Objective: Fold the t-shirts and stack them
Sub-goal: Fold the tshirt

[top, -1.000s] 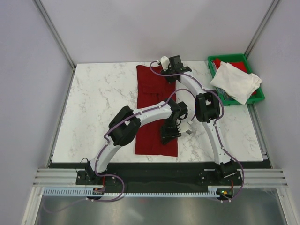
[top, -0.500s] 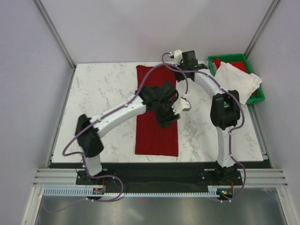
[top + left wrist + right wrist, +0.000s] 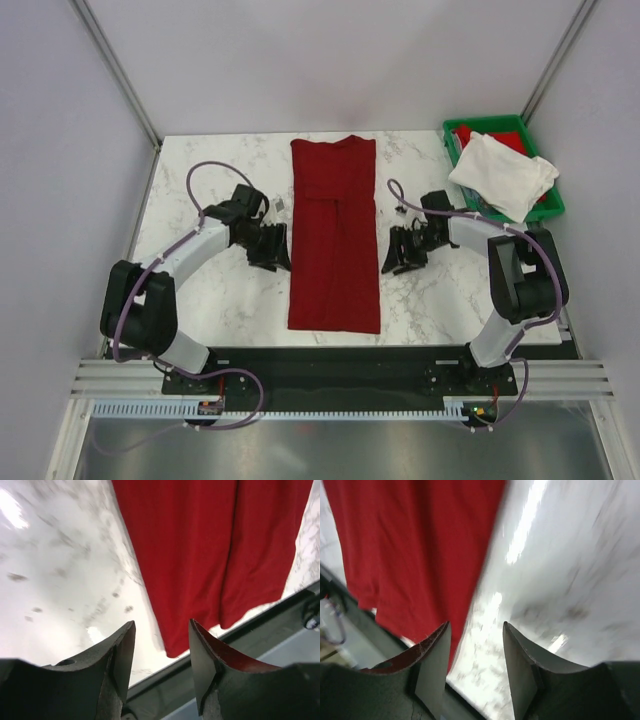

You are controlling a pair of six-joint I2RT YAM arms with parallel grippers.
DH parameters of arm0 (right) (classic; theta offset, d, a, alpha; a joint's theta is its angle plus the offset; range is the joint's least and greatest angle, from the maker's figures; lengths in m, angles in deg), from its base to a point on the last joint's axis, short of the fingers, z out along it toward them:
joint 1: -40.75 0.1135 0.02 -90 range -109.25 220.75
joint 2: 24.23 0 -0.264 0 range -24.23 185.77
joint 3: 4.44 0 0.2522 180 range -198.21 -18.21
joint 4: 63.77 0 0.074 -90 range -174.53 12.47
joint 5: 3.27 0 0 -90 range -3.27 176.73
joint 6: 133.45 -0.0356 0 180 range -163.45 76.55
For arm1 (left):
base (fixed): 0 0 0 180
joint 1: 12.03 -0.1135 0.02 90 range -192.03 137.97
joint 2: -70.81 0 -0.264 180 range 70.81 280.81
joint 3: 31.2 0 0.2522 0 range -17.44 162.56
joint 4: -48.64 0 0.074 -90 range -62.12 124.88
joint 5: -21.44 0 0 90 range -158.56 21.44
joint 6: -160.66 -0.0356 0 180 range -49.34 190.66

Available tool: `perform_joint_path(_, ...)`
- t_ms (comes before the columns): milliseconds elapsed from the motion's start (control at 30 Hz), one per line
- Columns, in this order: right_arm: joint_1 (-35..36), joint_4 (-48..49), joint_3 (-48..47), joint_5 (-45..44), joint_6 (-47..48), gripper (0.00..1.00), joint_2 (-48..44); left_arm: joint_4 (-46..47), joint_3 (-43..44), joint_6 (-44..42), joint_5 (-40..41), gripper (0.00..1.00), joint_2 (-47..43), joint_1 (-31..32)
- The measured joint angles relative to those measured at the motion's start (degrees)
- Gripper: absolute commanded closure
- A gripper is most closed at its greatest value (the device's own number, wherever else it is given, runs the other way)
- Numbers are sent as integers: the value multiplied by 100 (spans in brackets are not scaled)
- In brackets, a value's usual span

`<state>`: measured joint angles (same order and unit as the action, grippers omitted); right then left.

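**Status.** The dark red shirt (image 3: 335, 235) lies in the middle of the table (image 3: 210, 190) as a long narrow strip, sleeves turned in, running from the far edge almost to the near edge. The white shirt (image 3: 503, 174) sits bunched in the green bin (image 3: 548, 208) at the far right corner, with part of it draped over the rim. The left gripper (image 3: 272, 252) is just beside the strip's left edge and the right gripper (image 3: 402, 252) is near its right edge. Both have their fingers apart and hold nothing (both wrist views confirm this).

**Hazards.**
- Pinching only the upper layer would probably pull the turned-in sleeves open and undo the strip.
- Unequal lift or travel between the two arms would likely skew the next fold.
- The near hem lies close to the table's front edge. A pull toward the bases could drag it over the edge.
- With the arms on opposite sides, both reaching inward at once risks finger contact above the cloth.

**Clearances.** Bare marble is open on both sides of the strip, and the left side is wider. The right side is bounded at the far corner by the bin and its overhanging cloth. Little room remains along the strip's length, so a fold along it has the most space.
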<state>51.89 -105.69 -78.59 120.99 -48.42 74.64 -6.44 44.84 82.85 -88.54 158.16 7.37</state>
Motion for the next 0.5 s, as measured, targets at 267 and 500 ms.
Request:
perform_joint_path(267,85,-299,1174,774,-728,44,-264,612,-1569,1130,-750,41,-61,195)
perform_joint_path(500,461,-439,1635,960,-1040,43,-413,850,-2044,1683,-922,41,63,195)
